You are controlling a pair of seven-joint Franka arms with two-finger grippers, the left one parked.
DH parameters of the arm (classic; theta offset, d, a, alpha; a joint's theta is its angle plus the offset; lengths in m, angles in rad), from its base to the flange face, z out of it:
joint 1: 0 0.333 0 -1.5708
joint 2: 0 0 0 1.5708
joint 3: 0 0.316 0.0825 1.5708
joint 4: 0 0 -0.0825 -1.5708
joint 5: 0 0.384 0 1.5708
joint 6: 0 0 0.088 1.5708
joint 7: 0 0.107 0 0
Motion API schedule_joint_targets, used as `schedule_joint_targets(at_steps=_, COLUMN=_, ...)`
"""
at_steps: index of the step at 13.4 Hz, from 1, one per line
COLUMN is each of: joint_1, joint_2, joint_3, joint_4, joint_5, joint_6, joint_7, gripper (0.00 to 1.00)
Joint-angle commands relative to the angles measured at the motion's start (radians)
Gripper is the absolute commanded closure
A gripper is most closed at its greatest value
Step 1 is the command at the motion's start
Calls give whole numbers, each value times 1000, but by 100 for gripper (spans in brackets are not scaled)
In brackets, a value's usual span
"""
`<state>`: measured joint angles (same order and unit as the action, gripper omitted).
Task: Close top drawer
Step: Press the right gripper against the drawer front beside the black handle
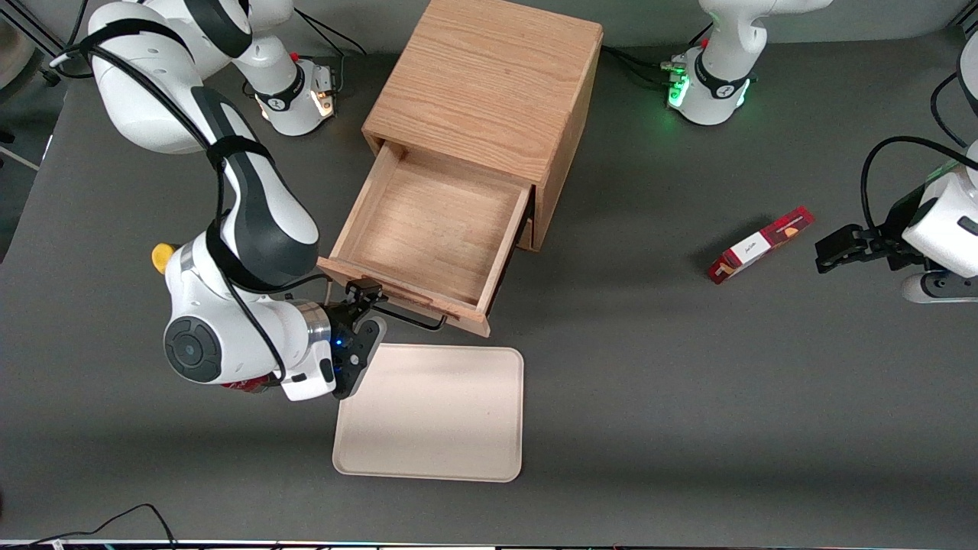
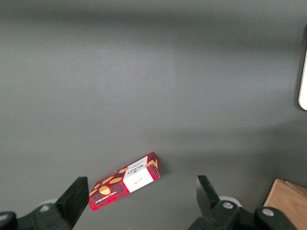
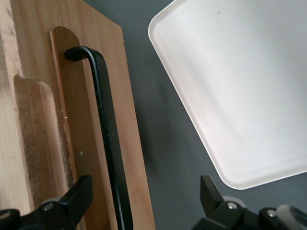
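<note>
In the front view, the top drawer (image 1: 435, 229) is standing pulled well out of the oak cabinet (image 1: 489, 84), its box showing bare wood inside; the claw (image 1: 365, 317) is sitting just in front of the drawer's front panel, at the end of the black handle (image 1: 412, 318) that lies toward the working arm's end of the tabletop (image 1: 688, 397); the claw is reaching from beside the cream tray (image 1: 432, 416), which is lying flat just nearer the camera than the claw and the drawer front; a red box (image 1: 760, 244) is lying well apart from the claw, toward the parked arm's end.

In the left wrist view, the red box (image 2: 125, 181) is lying flat on the grey tabletop (image 2: 153, 86), with a corner of the cabinet (image 2: 288, 203) and an edge of the tray (image 2: 303, 81) just showing.

In the right wrist view, the claw (image 3: 146, 203) is standing released, its two fingers (image 3: 76, 199) spread wide; the handle (image 3: 108, 139) is running between them, one finger lying over the drawer's front panel (image 3: 129, 158) and the other over the bare tabletop (image 3: 168, 163); neither finger is visibly gripping the handle; the tray (image 3: 235, 86) is lying just beside the claw.
</note>
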<state>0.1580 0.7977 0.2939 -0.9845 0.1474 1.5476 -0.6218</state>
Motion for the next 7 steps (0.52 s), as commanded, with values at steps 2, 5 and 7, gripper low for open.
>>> schedule_joint_targets(at_steps=2, joint_1=14, joint_2=-52, joint_3=-6, joint_4=-97, joint_5=11, joint_6=42, joint_7=-12, gripper=0)
schedule_joint_targets(at_steps=5, joint_1=22, joint_2=-122, joint_3=2, joint_4=-228, joint_5=9, joint_6=109, joint_7=-12, gripper=0)
schedule_joint_targets(at_steps=7, joint_1=21, joint_2=-166, joint_3=5, joint_4=-298, joint_5=9, joint_6=137, joint_7=-12, gripper=0)
